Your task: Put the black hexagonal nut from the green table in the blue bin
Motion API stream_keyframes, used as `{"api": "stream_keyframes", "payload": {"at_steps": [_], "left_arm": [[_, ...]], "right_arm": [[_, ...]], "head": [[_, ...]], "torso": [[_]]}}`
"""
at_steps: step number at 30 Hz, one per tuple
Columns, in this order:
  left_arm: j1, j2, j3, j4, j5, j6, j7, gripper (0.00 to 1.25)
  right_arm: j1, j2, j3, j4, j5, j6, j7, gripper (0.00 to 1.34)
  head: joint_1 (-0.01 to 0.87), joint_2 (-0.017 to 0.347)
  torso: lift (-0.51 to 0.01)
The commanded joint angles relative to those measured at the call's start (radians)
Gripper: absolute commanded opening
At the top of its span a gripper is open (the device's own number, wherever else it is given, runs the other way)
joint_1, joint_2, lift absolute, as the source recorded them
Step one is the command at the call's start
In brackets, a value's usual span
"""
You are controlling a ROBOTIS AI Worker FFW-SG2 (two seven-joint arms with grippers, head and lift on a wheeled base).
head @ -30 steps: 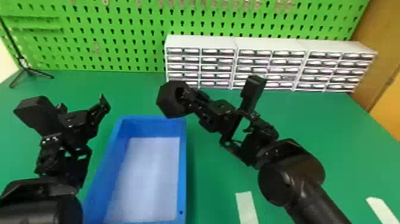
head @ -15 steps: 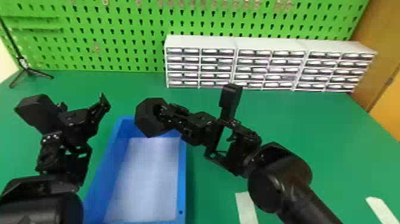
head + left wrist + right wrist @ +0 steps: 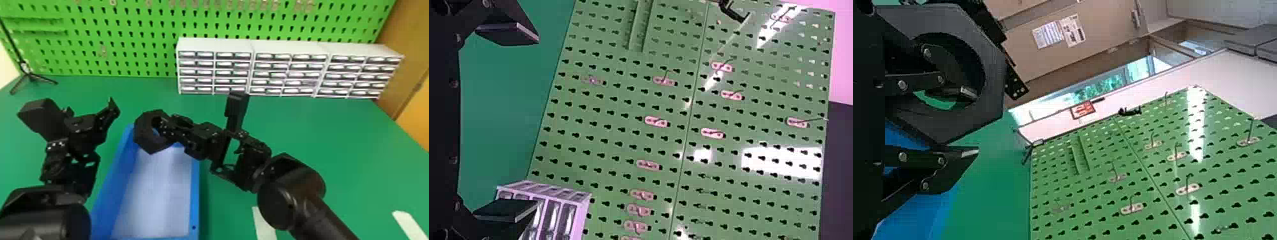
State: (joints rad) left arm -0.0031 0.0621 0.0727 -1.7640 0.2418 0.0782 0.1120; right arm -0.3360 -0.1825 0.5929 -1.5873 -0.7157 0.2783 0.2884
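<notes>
Nut [image 3: 145, 135], black, hexagonal, clamped in right gripper [image 3: 158, 127], raised over the far left part of the blue bin [image 3: 195, 204], about 11 to 12 o'clock from the bin's middle. Nut is tilted; in the head view its outline runs longest roughly 11 to 5 o'clock, hole side turned toward about 2 o'clock. Right wrist view: hole faces the camera somewhat obliquely, one finger inside it, the other against the outer side, so the nut's wall is pinched between them. Right arm comes in from 5 o'clock, gripper pointing toward 10. Bin's long axis goes about 6 to 12, leaning to 1.

Left gripper [image 3: 90, 108] is parked at about 10 o'clock from the bin, beside it, fingers spread wide, pointing roughly 12 to 1.

Writing: pale paper sheets [image 3: 1073, 31] on the far wall, print too small to tell; red-edged sign [image 3: 1083, 109] lower down, same. Drawer cabinets [image 3: 287, 51] at the table's back, 1 o'clock from the bin, marks on the fronts too small to tell. Green pegboard [image 3: 127, 38] behind, green table [image 3: 319, 127] under it all.
</notes>
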Motion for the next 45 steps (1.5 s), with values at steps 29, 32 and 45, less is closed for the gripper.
{"api": "stream_keyframes", "payload": {"at_steps": [29,32,45], "left_arm": [[-0.003,0.001,-0.004,0.0,-0.009,-0.002,0.0,1.12],[-0.001,0.001,-0.001,0.0,-0.009,0.0,0.0,1.12],[0.008,0.001,0.009,0.0,-0.009,0.0,0.0,1.12]], "right_arm": [[0.017,0.008,-0.071,-0.002,0.075,0.05,0.0,1.22],[0.037,0.009,-0.122,-0.013,0.114,0.061,0.0,1.22],[0.11,0.029,-0.349,-0.06,0.268,0.071,0.0,1.22]], "head": [[0.692,0.008],[0.692,0.008],[0.692,0.008]], "torso": [[-0.097],[-0.097],[-0.097]]}}
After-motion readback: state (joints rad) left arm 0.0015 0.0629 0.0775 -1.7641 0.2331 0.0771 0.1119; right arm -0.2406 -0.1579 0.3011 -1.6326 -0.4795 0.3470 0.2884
